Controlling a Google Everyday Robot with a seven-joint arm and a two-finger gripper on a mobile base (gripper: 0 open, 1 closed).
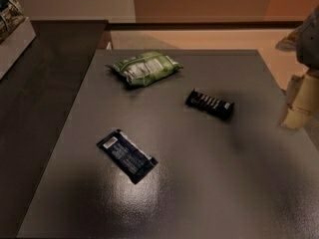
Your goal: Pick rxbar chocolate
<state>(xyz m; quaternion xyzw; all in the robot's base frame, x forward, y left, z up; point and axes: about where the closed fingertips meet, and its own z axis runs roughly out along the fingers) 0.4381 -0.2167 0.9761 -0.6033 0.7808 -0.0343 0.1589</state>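
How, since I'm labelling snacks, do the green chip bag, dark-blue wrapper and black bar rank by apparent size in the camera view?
1. green chip bag
2. dark-blue wrapper, nearer the camera, so unsure
3. rxbar chocolate
The gripper sits at the right edge, away from them.

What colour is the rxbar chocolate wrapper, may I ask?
The rxbar chocolate: black, white lettering, camera view; gripper at right edge.

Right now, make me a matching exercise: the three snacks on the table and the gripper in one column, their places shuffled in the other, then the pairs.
1 green chip bag
2 rxbar chocolate
3 dark-blue wrapper
4 gripper

A right edge of the view
B farthest from the camera
C nearest the camera, left
D middle, right of centre

Pairs: 1-B, 2-D, 3-C, 4-A
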